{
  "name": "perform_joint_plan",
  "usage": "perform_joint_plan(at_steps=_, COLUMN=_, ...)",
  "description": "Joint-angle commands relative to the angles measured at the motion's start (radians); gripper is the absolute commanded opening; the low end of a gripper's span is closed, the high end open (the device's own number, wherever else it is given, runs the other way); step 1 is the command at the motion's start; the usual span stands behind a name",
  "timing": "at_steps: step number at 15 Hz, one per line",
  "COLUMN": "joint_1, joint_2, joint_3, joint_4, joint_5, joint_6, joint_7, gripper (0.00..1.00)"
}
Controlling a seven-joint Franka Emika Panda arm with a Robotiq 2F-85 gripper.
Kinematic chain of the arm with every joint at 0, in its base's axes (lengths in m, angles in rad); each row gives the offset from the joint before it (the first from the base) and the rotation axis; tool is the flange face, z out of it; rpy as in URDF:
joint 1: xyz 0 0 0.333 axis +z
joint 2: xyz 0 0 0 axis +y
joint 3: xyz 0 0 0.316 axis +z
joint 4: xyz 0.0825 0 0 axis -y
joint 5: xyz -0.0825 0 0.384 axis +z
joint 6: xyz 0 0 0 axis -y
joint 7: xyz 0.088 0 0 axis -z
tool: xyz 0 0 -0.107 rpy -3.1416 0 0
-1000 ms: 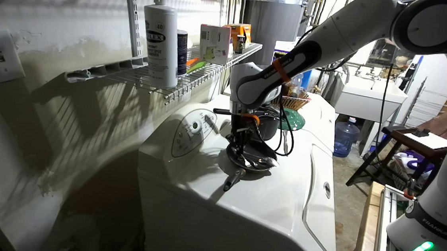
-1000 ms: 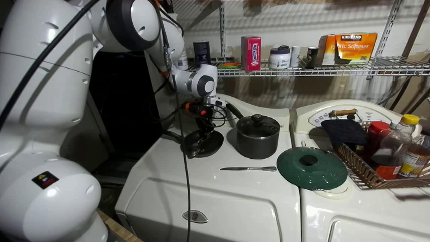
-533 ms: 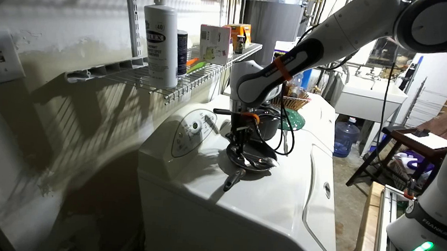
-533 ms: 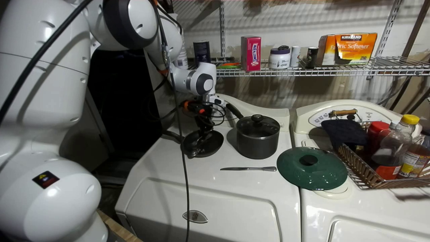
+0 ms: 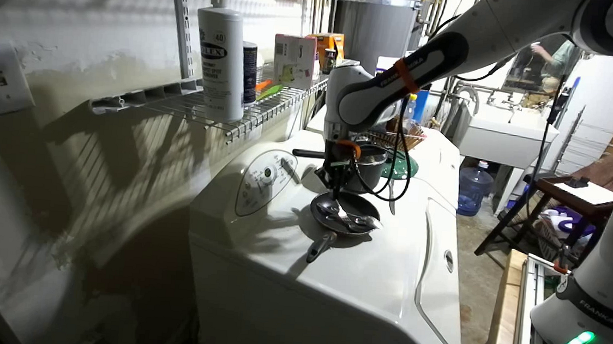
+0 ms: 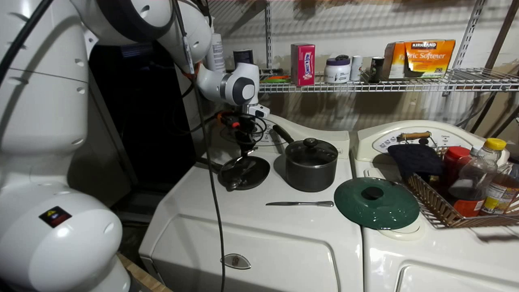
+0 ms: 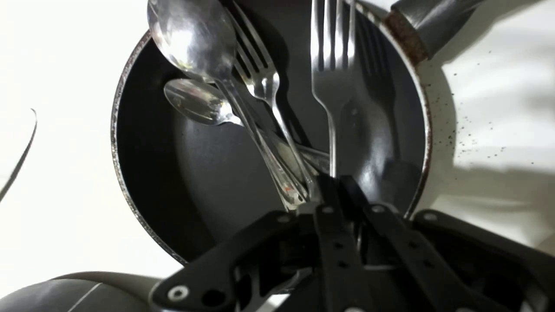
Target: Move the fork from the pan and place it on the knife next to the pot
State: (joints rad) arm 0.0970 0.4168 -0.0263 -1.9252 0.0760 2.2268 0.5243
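Clenched on the handle of a four-tined fork (image 7: 333,86), the fingers (image 7: 353,193) hold it over the black frying pan (image 7: 217,182), its shadow falling apart from it; a handle grip probably leaves the tines free and clears the second fork (image 7: 271,82), large spoon (image 7: 195,39) and smaller spoon (image 7: 197,102), for which the pan seems to serve as a cutlery dish. The likely next move is across to the lidded pot (image 6: 311,172), presumably as the target; the table knife lies flat beside it on the white laundry machine, its handle end near a green lid (image 6: 377,202). On the wire shelf (image 6: 405,86), an orange box (image 6: 429,59) reads KIRKLAND Fabric Softener, and a pink box (image 6: 303,65) seems to say Sweet'N Low. In an exterior view, a white bottle (image 5: 219,66) shows OLEX, apparently missing its first letter, and 40; the robot base (image 5: 591,304) carries FRANKA, the next word hard to read.
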Motion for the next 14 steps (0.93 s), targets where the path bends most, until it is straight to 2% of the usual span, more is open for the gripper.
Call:
perform_joint_plan(at_steps=1, joint_1=0.000, joint_2=-0.103, joint_3=-0.019, joint_4=-0.078, joint_5=0.029, joint_6=-0.037, joint_7=0.080, gripper=0.03)
perform_joint_plan(at_steps=7, joint_1=-0.054, joint_2=-0.230, joint_3=-0.043, joint_4=-0.158, joint_5=0.062, joint_6=-0.171, joint_7=0.146, gripper=0.03)
perform_joint_plan(at_steps=14, joint_1=-0.159, joint_2=-0.327, joint_3=-0.099, joint_4=-0.207, joint_5=0.122, joint_6=-0.297, joint_7=0.161, gripper=0.03)
